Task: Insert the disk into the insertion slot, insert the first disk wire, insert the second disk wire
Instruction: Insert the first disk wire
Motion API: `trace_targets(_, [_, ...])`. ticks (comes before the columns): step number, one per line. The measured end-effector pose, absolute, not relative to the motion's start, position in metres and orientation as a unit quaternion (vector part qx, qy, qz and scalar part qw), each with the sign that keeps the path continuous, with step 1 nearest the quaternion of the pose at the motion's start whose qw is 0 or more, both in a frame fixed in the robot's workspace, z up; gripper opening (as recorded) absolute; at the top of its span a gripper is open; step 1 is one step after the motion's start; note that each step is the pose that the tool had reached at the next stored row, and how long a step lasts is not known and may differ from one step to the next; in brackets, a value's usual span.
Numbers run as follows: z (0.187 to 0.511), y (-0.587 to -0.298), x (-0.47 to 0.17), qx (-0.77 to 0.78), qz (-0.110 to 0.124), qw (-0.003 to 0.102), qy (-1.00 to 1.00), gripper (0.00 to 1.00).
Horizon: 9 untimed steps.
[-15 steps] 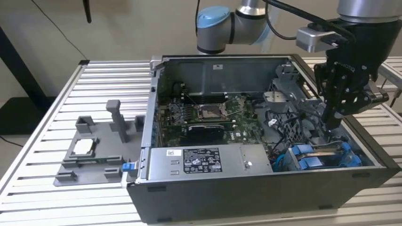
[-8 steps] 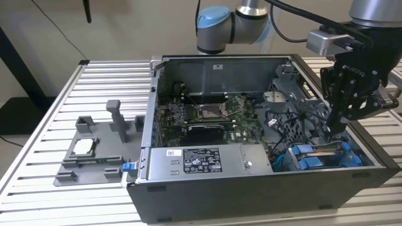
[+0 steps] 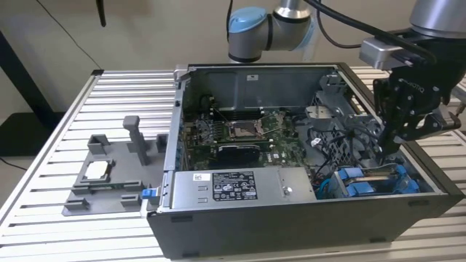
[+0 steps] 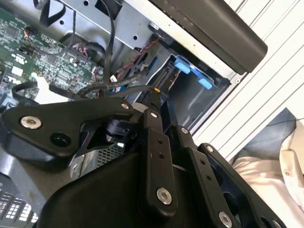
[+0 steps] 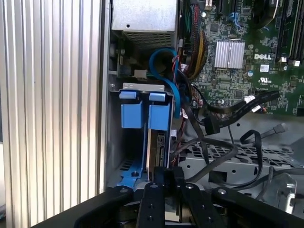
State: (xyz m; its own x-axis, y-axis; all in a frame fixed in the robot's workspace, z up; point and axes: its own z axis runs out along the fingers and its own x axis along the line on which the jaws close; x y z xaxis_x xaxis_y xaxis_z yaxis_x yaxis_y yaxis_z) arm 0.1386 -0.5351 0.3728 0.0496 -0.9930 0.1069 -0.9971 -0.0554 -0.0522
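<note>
One gripper (image 3: 391, 146), pinched shut, hangs at the exterior view's upper right above the disk (image 5: 158, 142), apparently seated in the insertion slot (image 5: 114, 137); loose cables (image 5: 209, 118) nearby could snag it.

Silver arm (image 3: 290, 7) with light-blue joint cap (image 3: 243, 22), black cables (image 3: 348, 21), and black tool (image 3: 393, 143) dotted with silver screws (image 4: 164, 194).

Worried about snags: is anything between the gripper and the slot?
Nothing visible. In the first wrist view the gripper sits right at the slot; loose black cables lie beside it, not across the gap.
</note>
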Motion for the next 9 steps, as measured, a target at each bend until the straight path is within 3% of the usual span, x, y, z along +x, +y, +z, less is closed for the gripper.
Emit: trace_targets(9, [0.370,-0.539,0.150,0.726,0.022,0.032,-0.687,0.19])
